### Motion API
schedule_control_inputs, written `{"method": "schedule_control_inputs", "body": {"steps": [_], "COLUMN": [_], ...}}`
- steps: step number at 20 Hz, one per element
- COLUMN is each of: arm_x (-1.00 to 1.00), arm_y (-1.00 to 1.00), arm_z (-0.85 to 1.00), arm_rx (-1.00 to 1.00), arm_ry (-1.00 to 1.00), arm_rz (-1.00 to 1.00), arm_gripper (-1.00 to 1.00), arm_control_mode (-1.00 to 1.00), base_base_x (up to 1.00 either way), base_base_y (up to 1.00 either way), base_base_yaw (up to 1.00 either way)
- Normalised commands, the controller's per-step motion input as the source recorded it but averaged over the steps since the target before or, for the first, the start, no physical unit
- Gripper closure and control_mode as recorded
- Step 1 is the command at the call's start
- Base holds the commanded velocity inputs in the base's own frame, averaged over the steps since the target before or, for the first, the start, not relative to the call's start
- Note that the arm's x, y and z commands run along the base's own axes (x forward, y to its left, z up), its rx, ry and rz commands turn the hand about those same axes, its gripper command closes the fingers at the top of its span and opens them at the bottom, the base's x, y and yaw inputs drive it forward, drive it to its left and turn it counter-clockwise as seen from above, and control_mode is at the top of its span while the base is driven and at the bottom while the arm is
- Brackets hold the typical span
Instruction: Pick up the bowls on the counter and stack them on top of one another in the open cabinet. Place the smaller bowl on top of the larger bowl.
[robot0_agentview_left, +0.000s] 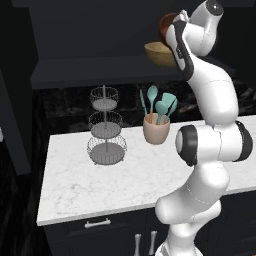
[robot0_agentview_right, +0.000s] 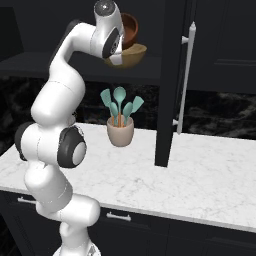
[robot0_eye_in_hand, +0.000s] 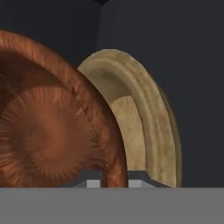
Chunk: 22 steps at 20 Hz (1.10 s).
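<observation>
Bowls meet at the top of the frame: in the left base view, the smaller bowl (robot0_agentview_left: 166, 26), glossy reddish-brown, rides at the upper right beside the arm's wrist, tipped on its side just above the larger bowl (robot0_agentview_left: 159, 54), the wide tan one resting on the shelf of the open cabinet (robot0_agentview_left: 90, 70). From the right base view the same pair sits at upper centre, the dark bowl up behind the hand and the tan one below it.

The gripper (robot0_eye_in_hand: 114, 177) is closed down but not fully shut, and the hand view suggests why: the reddish rim runs down to the bottom centre of that frame, right where the fingertips rise, so the jaws appear to be pinching the bowl's thin wall. Gripping by the rim would explain the tilt, since the bowl hangs sideways from the hand with its hollow facing the camera instead of sitting level. The tan bowl shows edge-on behind it at centre right of the hand view, close by; whether the two touch cannot be told.

The larger bowl lies first on the shelf so that it can serve as the base of the stack. Below, at mid-frame, the counter (robot0_agentview_left: 75, 185) carries a wire tiered stand (robot0_agentview_left: 106, 127) and a beige cup of teal utensils (robot0_agentview_left: 156, 127), neither part of the job.
</observation>
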Motion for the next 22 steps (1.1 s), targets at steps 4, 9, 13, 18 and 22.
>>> {"method": "schedule_control_inputs", "body": {"steps": [4,9,13,18,22], "arm_x": [0.08,0.11,0.20,0.01,-0.09], "arm_y": [0.01,0.00,0.00,0.00,0.00], "arm_z": [-0.42,-0.06,0.00,0.04,0.09], "arm_rx": [0.00,0.00,0.00,0.00,0.01], "arm_ry": [0.00,0.00,0.00,-0.13,-0.25], "arm_rz": [0.01,0.01,0.00,0.00,0.02], "arm_gripper": [-1.00,-1.00,-1.00,-1.00,-1.00], "arm_control_mode": [-1.00,-1.00,-1.00,-1.00,-1.00], "base_base_x": [0.00,0.00,0.00,0.00,0.00], "base_base_y": [0.00,0.00,0.00,0.00,0.00], "base_base_yaw": [0.00,0.00,0.00,0.00,0.00]}}
